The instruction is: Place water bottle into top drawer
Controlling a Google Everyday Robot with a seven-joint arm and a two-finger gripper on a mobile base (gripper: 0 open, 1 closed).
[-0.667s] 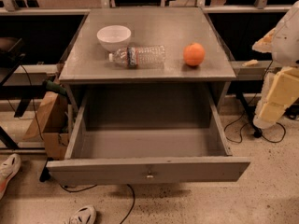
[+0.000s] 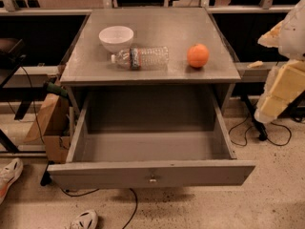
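Desk (image 2: pixel 157 25) above the already-open top drawer (image 2: pixel 152 173) carries the water bottle (image 2: pixel 143 57) on its side, so I judge the pick not started; gripper (image 2: pixel 281 92) parked right of the drawer, clear of everything, can't tell its state.

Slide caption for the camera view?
Clear crinkled plastic water bottle lies on grey tabletop; grey top drawer open, gripper at right edge.

Grey table (image 2: pixel 157 23) carries a white bowl (image 2: pixel 116 37), water bottle (image 2: pixel 143 57) on its side just beside it, and an orange (image 2: pixel 198 56) further right. Gripper (image 2: pixel 271 106) hangs off the table's right side.
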